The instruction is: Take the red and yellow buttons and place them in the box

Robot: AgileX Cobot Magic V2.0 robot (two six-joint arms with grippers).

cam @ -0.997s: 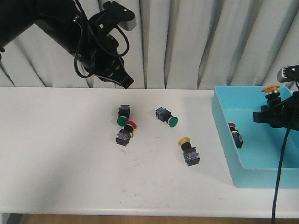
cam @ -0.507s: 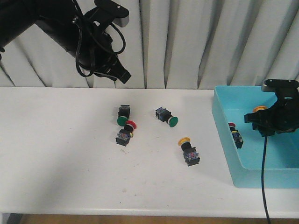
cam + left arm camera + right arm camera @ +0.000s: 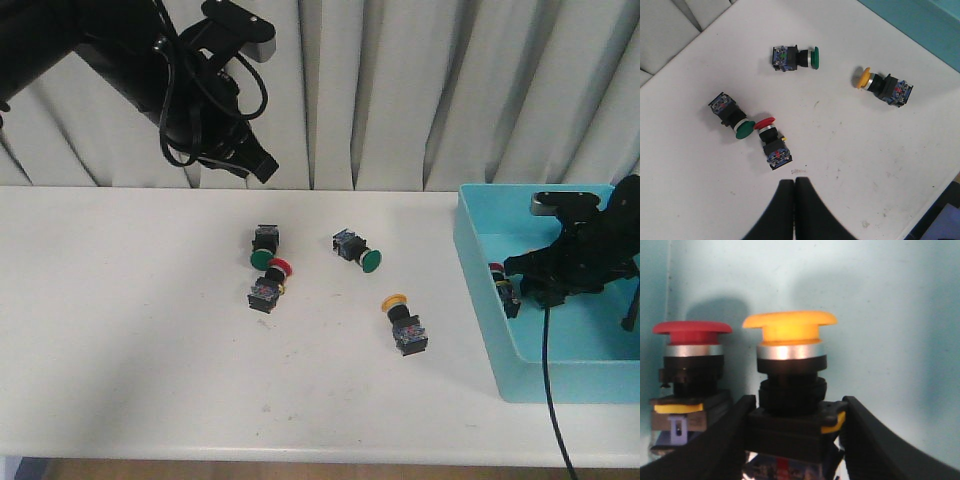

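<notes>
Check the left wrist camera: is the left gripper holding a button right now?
No. The left gripper is shut on nothing, its fingertips pressed together above the table, with the nearest red button lying free below.

Over the white table [image 3: 880,165], the left gripper [image 3: 794,187] hangs with its fingers pressed together. A red button [image 3: 771,140] touches a green button [image 3: 732,116]; another green button [image 3: 795,57] and a yellow button [image 3: 882,87] lie apart.
</notes>
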